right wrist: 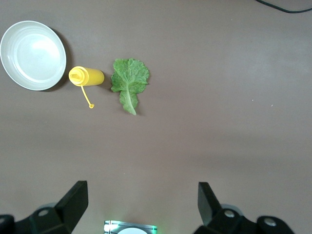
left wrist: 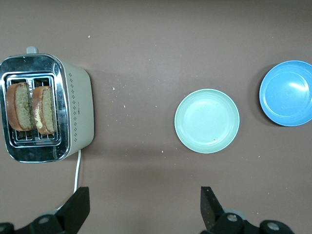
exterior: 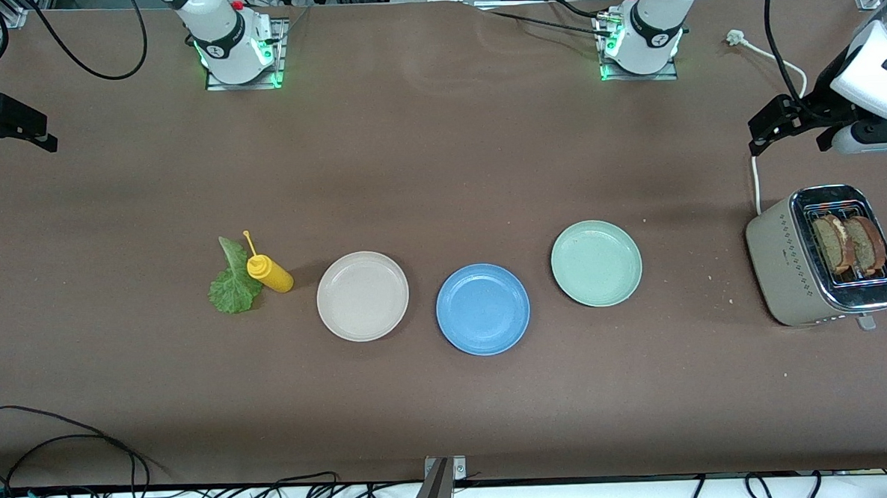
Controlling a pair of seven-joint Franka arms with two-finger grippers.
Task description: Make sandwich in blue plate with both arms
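The blue plate [exterior: 483, 309] lies empty between a cream-white plate [exterior: 362, 296] and a mint-green plate [exterior: 596, 262]; it also shows in the left wrist view [left wrist: 287, 92]. Two toasted bread slices [exterior: 850, 245] stand in a toaster [exterior: 788, 264] at the left arm's end of the table [left wrist: 30, 108]. A green lettuce leaf [exterior: 232, 287] lies flat toward the right arm's end [right wrist: 129, 80]. My left gripper [exterior: 786, 133] is open and empty, up in the air beside the toaster [left wrist: 144, 209]. My right gripper [exterior: 12, 137] is open and empty, high over the right arm's end of the table [right wrist: 141, 200].
A yellow squeeze bottle [exterior: 268, 272] lies on its side between the lettuce and the cream-white plate [right wrist: 33, 55]. The toaster's white cord [exterior: 755, 183] runs toward the left arm's base. Black cables hang along the table edge nearest the front camera. The mint-green plate shows in the left wrist view [left wrist: 207, 121].
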